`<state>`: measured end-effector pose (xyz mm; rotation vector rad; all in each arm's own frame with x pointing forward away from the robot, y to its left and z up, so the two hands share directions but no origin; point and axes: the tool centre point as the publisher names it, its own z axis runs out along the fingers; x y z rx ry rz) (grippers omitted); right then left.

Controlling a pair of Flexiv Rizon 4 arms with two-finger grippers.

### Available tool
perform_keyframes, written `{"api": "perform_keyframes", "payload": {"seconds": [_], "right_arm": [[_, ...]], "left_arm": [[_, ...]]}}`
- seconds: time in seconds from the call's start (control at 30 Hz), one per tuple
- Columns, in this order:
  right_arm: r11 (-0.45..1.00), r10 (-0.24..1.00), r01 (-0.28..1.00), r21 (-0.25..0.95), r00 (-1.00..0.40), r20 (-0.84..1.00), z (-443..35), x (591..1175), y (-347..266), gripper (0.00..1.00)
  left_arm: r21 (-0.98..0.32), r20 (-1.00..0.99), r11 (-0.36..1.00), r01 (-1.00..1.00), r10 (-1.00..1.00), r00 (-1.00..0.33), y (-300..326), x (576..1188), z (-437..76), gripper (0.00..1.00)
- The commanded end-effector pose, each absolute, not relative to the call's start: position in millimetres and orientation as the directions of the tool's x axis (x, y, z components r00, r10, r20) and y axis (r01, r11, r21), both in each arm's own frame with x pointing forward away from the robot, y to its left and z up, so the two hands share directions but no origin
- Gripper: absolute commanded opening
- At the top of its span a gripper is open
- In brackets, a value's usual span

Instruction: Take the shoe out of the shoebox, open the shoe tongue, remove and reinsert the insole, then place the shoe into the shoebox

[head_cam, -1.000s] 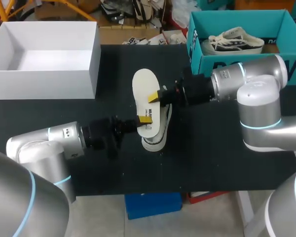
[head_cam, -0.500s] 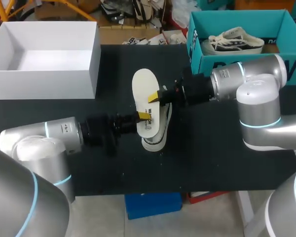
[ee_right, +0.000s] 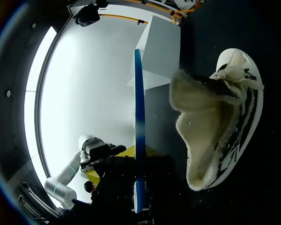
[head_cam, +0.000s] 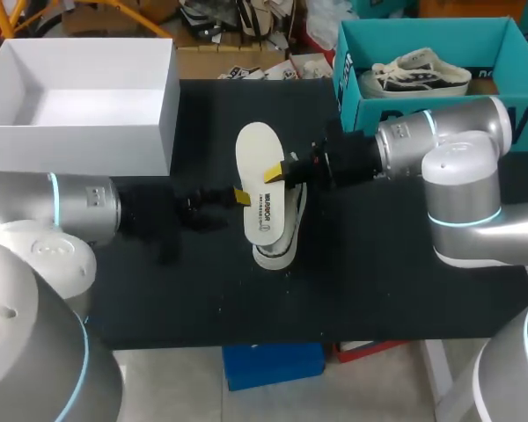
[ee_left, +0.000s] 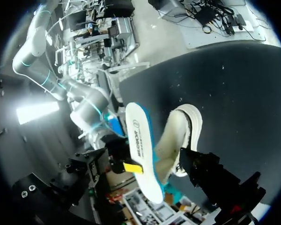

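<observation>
The white insole (head_cam: 260, 186) is held flat above the pale fleece-lined shoe (head_cam: 284, 239), which lies mid-table. My right gripper (head_cam: 276, 173) is shut on the insole's right edge; in the right wrist view its yellow tips press both faces of the blue-backed insole (ee_right: 139, 126), with the shoe (ee_right: 215, 122) beside it. My left gripper (head_cam: 238, 195) hangs open just left of the insole, apart from it. From the left wrist the insole (ee_left: 139, 150) and shoe (ee_left: 180, 136) lie ahead, and both dark fingers (ee_left: 210, 171) of this gripper show.
An empty white box (head_cam: 163, 105) stands at the back left. At the back right is a teal shoebox (head_cam: 356, 97) with another shoe (head_cam: 421, 74) inside. My right arm stretches across in front of the teal box.
My left gripper has let go of the insole's lower edge, opened, and drawn back to the left. The right gripper keeps the insole where it was.
</observation>
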<state>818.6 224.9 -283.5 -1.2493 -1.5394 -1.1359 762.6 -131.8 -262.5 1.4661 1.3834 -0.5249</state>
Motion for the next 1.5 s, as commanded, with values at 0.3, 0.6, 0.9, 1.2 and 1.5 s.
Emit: {"api": "perform_keyframes", "payload": {"seconds": [0.3, 0.6, 0.9, 1.2, 1.5], "right_arm": [[0.095, 0.235, 0.985, 0.141, -0.160, 0.959, -283.9, 818.5, 226.1, 0.00], [0.095, 0.235, 0.985, 0.141, -0.160, 0.959, -283.9, 818.5, 226.1, 0.00], [0.095, 0.235, 0.985, 0.141, -0.160, 0.959, -283.9, 818.5, 226.1, 0.00], [0.095, 0.235, 0.985, 0.141, -0.160, 0.959, -283.9, 818.5, 226.1, 0.00], [0.095, 0.235, 0.985, 0.141, -0.160, 0.959, -283.9, 818.5, 226.1, 0.00]], "left_arm": [[0.452, -0.356, -0.149, 0.880, 0.874, 0.331, -126.4, 771.4, -235.7, 1.00], [0.452, -0.356, -0.149, 0.880, 0.874, 0.331, -126.4, 771.4, -235.7, 1.00], [0.207, -0.198, -0.064, 0.976, 0.975, 0.106, -153.1, 775.6, -234.7, 1.00], [0.222, -0.098, -0.037, 0.974, 0.993, 0.060, -154.8, 775.5, -230.0, 1.00], [0.222, -0.098, -0.037, 0.974, 0.993, 0.060, -154.8, 775.5, -230.0, 1.00]]}}
